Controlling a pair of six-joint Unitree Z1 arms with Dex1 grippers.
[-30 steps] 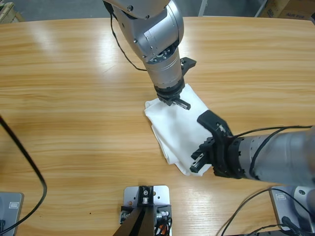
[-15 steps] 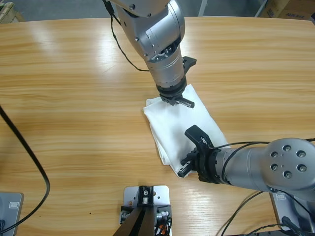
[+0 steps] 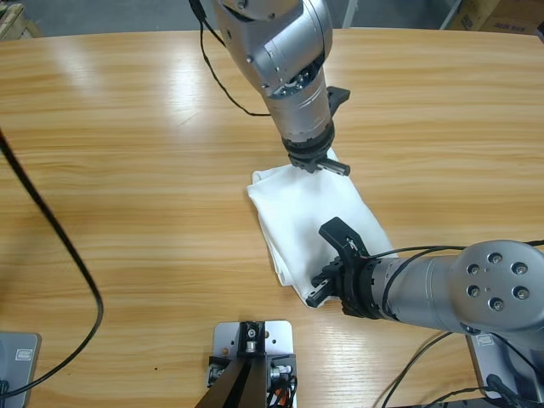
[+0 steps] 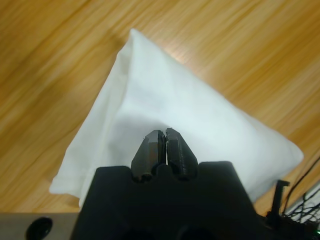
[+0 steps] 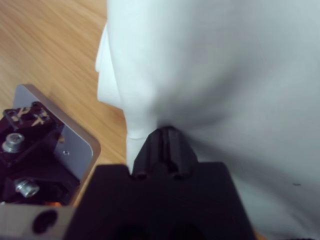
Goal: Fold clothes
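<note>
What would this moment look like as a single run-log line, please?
stage: folding | T-shirt: folded bundle on table | left claw: shut, above cloth | right claw: shut, tips against cloth
</note>
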